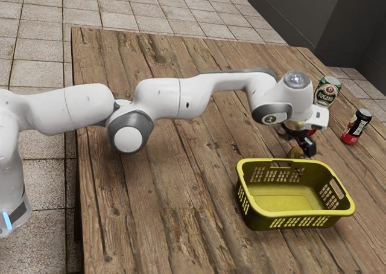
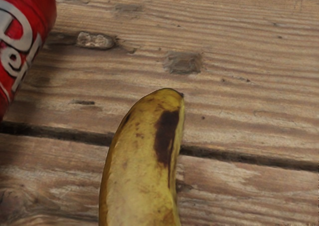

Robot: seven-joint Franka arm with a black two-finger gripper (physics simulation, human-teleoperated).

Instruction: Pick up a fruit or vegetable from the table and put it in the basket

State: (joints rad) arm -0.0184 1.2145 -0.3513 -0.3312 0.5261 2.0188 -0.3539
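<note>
My gripper (image 1: 301, 147) is low over the table behind the basket, at the banana. A small yellow-brown part of the banana (image 1: 295, 152) appears beside the black gripper parts, just past the basket's back rim. In the wrist view the banana (image 2: 142, 171) is yellow with a dark brown patch, and its curved end points away from my hand. The rest of it is cut off at the lower edge. The yellow-green basket (image 1: 295, 221) stands upright on the table, with nothing visible inside. Whether the banana is gripped cannot be made out.
A red can (image 2: 22, 42) lies or stands close to the banana; its posture is unclear. A green and white can (image 1: 326, 93) stands beyond my hand, and a black and red can (image 1: 356, 127) is near the far edge of the wooden table (image 1: 175, 207).
</note>
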